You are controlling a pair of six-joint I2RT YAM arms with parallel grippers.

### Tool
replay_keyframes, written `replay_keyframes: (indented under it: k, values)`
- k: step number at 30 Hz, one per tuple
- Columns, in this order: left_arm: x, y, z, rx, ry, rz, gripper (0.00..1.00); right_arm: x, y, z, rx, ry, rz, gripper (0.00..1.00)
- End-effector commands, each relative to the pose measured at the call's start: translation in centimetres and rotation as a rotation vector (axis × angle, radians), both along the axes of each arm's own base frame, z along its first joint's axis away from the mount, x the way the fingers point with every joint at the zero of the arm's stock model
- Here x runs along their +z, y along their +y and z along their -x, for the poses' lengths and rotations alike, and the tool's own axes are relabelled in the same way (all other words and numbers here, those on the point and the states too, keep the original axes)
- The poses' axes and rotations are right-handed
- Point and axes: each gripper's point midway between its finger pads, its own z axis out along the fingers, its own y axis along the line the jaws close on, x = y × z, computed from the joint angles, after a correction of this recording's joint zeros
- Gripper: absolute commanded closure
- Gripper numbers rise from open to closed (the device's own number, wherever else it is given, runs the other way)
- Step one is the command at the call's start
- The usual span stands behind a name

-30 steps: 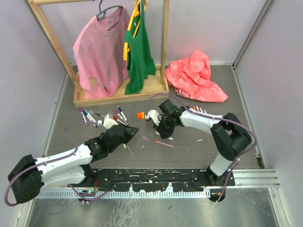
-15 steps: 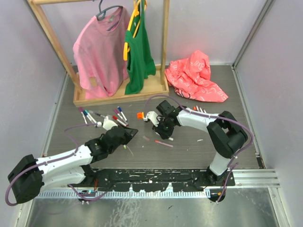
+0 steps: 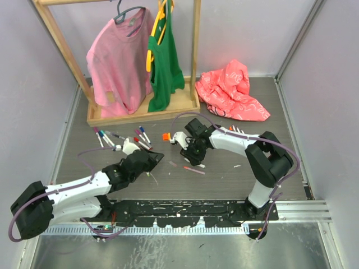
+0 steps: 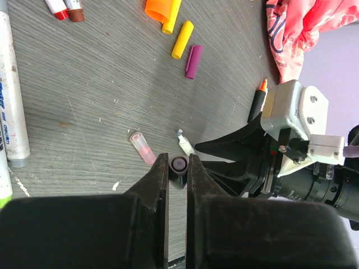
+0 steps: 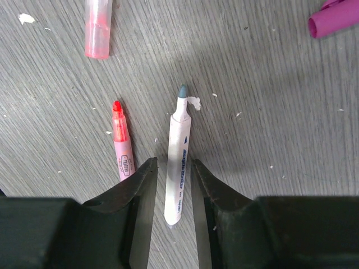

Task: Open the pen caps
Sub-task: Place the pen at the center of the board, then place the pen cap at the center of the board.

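Left pincer (image 4: 178, 169): shut tight on a small dark cap (image 4: 179, 163), gripped end-on at the very fingertips, just above the counter (image 4: 84, 112) and near its middle. Just beside that, flat on the counter, a clear pink cap (image 4: 142, 147). Farther toward the far edge, lying loose and apart from one another: a purple cap (image 4: 193, 61), a yellow cap (image 4: 182, 39) and an orange cap (image 4: 162, 8).

Right pincer (image 5: 174, 163): jaws parted, low over the middle of the counter, straddling a white pen (image 5: 180, 151) with a bare grey-blue tip. Pen flat on the surface, a clear gap along its left side; on the other side touching or just short of the finger, cannot tell which. Just beside it, a pink pen (image 5: 120, 150) with a bare red tip, also flat, its tail end hidden behind the left finger.

Toward the far left corner, a loose scatter of pens (image 3: 120, 137), coloured ends showing, in front of a wooden rack (image 3: 143, 112). On the rack, a pink shirt (image 3: 115, 61) and a green top (image 3: 164, 61). In the far right corner, a crumpled red bag (image 3: 233, 89).
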Motion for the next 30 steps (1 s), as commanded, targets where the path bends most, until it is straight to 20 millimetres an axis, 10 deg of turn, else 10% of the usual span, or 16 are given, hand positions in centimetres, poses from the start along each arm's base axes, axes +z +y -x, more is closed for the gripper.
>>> replay_keyframes:
  k: [1,30]
  values:
    - [0.9,-0.7,-0.5,0.009,-0.018,0.043,1.00,2.6,1.3,-1.4,0.007,-0.071,-0.052,0.63]
    - [-2.6,-4.3,-3.1,0.059,0.127,-0.049,1.00,10.6,-2.4,-5.9,-0.166,-0.240,-0.234,0.58]
